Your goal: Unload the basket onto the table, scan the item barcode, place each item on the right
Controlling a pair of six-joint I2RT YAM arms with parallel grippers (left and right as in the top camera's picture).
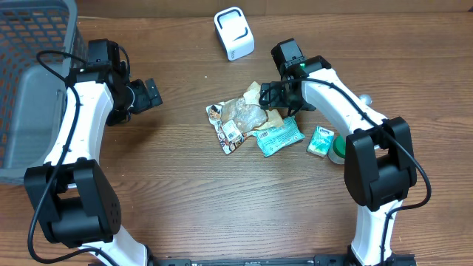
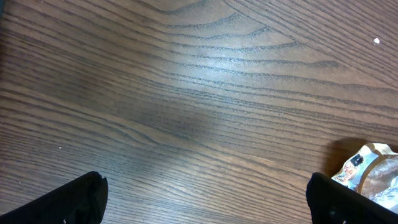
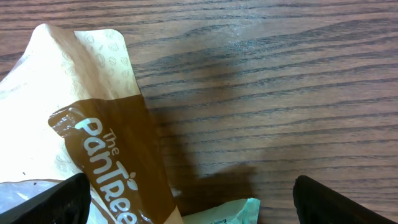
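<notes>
A pile of snack packets lies in the middle of the wooden table. It holds a tan and brown packet and a mint-green packet. A white barcode scanner stands at the back. My right gripper hovers at the pile's right edge, open. In its wrist view the brown packet sits by the left finger and the mint packet's corner lies between the jaws. My left gripper stays open over bare wood, left of the pile. One packet's edge shows beside its right finger.
A grey mesh basket fills the far left. A small green box and a round green and white thing lie beside the right arm, right of the pile.
</notes>
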